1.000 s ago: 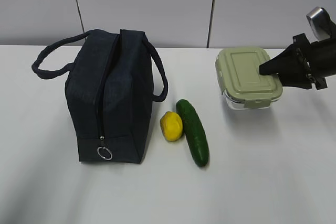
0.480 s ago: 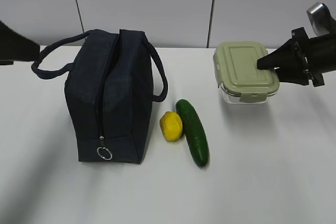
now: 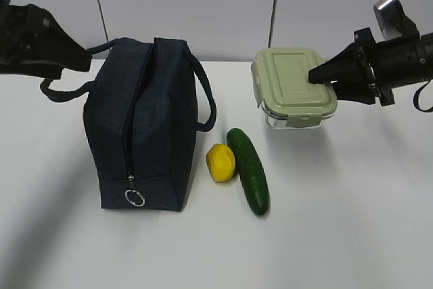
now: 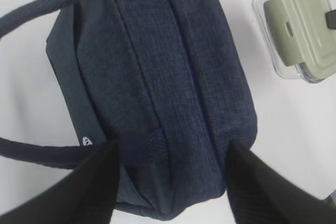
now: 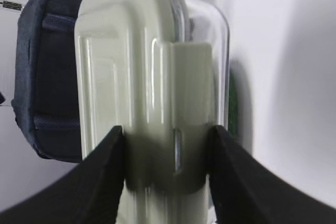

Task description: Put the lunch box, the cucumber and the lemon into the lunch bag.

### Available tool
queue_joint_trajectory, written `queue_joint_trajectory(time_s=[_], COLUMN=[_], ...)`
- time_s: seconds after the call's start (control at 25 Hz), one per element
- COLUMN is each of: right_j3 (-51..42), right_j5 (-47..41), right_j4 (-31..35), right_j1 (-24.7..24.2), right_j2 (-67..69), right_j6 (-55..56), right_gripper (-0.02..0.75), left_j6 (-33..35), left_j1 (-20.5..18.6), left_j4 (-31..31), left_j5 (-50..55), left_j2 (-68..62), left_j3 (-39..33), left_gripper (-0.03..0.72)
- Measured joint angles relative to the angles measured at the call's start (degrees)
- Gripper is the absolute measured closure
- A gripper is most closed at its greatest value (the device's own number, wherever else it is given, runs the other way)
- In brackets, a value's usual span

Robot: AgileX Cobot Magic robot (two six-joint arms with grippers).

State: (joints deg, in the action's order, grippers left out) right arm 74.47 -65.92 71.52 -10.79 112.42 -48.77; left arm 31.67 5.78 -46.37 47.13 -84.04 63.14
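The right gripper [image 3: 318, 74] is clamped on the lunch box [image 3: 293, 86], gripping its 3 o'clock end and holding it above the table [image 3: 352, 221]; in the right wrist view the fingers [image 5: 102, 182] pinch the green lid from both sides. The left gripper [image 4: 170, 182] has its fingers spread apart, hovering over the lunch bag [image 3: 142, 126] at its 10 o'clock side. The lemon [image 3: 220, 162] touches the cucumber [image 3: 248, 170], both at the bag's 3 o'clock.
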Motion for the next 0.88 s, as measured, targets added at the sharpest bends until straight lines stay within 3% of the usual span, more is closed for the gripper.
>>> queue_joint_trajectory(time_s=[0.36, 0.76, 0.88], right_j3=[0.0, 0.7, 0.7], right_j5=[0.0, -0.2, -0.3], right_j4=[2.5, 6.0, 6.9], right_j1=[2.5, 4.6, 5.1], right_j2=[-3.7, -4.9, -5.2], right_j6=[0.0, 0.1, 0.1], right_gripper=[0.386, 0.386, 0.387], left_j6=[8.4, 9.9, 9.9], left_j1=[0.0, 0.0, 0.0], left_j4=[-10.5, -11.2, -11.2], left_j5=[-0.2, 0.7, 1.8], left_j2=[-9.5, -18.3, -20.6], left_j3=[0.8, 9.5, 9.8], left_gripper=[0.245, 0.249, 0.326])
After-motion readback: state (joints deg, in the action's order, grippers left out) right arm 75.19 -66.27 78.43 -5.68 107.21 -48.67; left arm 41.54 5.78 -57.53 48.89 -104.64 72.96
